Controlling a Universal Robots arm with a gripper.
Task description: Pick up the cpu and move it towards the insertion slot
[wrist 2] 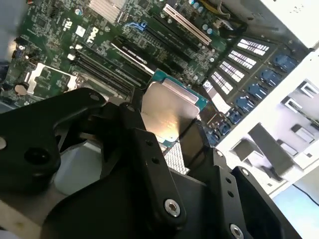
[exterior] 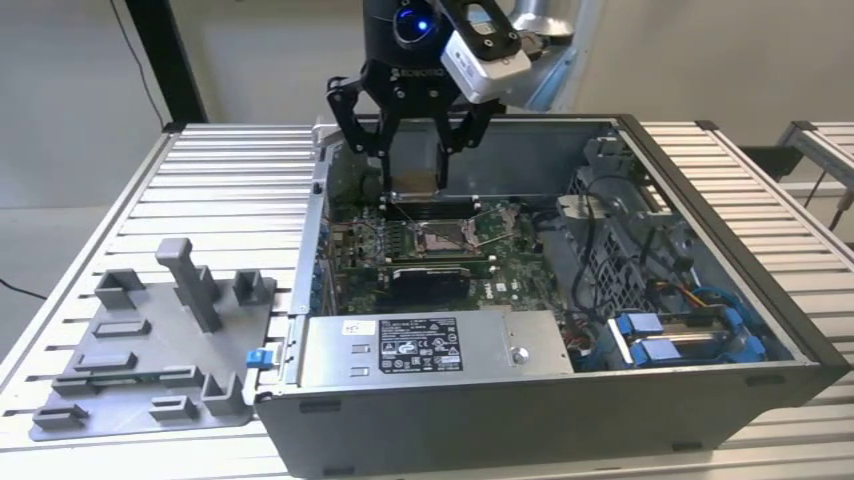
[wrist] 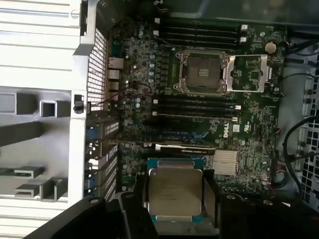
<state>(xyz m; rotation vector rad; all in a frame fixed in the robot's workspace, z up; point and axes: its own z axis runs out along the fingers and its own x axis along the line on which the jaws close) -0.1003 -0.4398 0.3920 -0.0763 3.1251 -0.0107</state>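
Right at the wrist, my gripper (wrist: 174,195) has its black fingers (wrist: 209,199) clenched on two opposite edges of the cpu (wrist: 174,191), silvery face showing in both wrist views. It hangs clear above the green board (wrist: 249,129) inside the open computer case (exterior: 694,330). Further out, the insertion slot (wrist: 202,72) sits well apart from the chip. Beyond the case, the grey fixture plate (exterior: 134,370) rests on the slatted table (exterior: 227,160).

My gripper (wrist 2: 167,133) clamps cpu (wrist 2: 172,102) by 2 edges, silvery face showing, above green circuit board (wrist 2: 60,22).
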